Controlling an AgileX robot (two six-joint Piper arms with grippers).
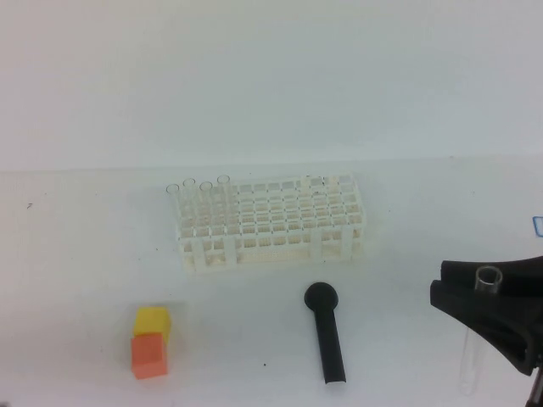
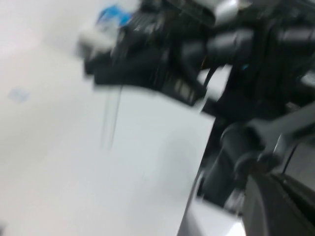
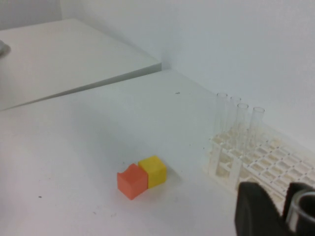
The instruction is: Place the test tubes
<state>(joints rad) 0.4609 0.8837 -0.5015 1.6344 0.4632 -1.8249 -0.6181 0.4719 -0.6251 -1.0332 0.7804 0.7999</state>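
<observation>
The table (image 1: pixel 85 254) is looking plain white. The rack (image 1: pixel 271 225) is showing cream-white, a grid of square holes, with clear tubes (image 1: pixel 206 199) standing in it. A yellow cube (image 1: pixel 153 320) is sitting against an orange cube (image 1: pixel 148 354). The tool (image 1: pixel 327 335) is lying matte black. At the near right the right gripper (image 1: pixel 485 295) is showing black, clamping a clear tube (image 1: pixel 467 360). The left gripper (image 2: pixel 278 206), seen only from its own wrist, is looking blurred black. A blue-edged label (image 1: pixel 538 225) is peeking in at the right.
</observation>
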